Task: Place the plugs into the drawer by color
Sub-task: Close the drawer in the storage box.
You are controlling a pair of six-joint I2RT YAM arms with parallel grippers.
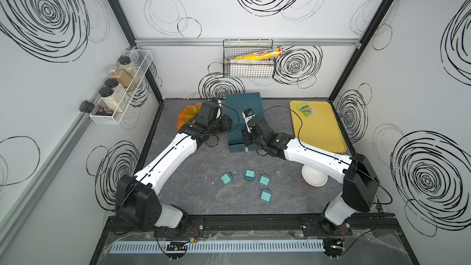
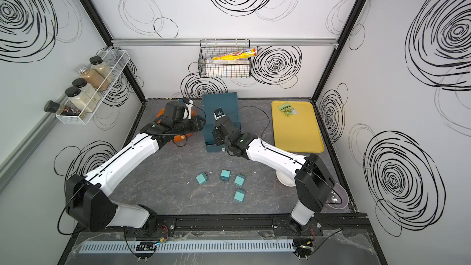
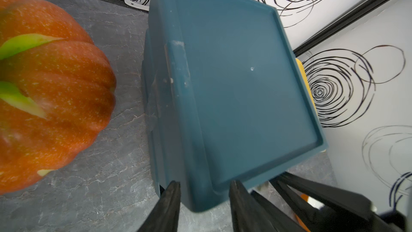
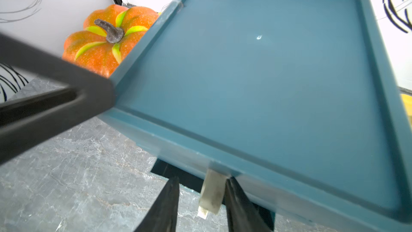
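- Opening a drawer looks to be the step in hand. In both top views the right claw point(image 1: 246, 141) sits at the front of the chest point(image 1: 244, 103), which stands midway along the back edge of the table point(image 1: 193, 200). Four teal plugs point(image 1: 249, 175) lie loose near the front edge, well apart from the chest. No pink ones show.
- The left claw point(image 1: 226, 124) hovers at the chest's front left corner, beside the pumpkin point(image 1: 184, 117) toward the back left corner. The tray point(image 1: 323, 133) lies along the right edge.
- Left wrist view: the left claw point(image 3: 205, 183) has its jaws apart, astride that corner of the chest point(image 3: 234, 85). It holds nothing, and whether it touches the chest cannot be told.
- Right wrist view: the right claw point(image 4: 202, 181) has its jaws narrowly apart with the silver pull point(image 4: 211, 193) between them. One finger point(image 4: 236, 197) is against the pull's edge and a gap shows at the other. Whether the pull is clamped cannot be told.
- Next move, likely: a firm pinch on the pull and a straight draw toward the front edge, with the left claw bracing the chest so it does not slide. After that, the teal plugs go in together.
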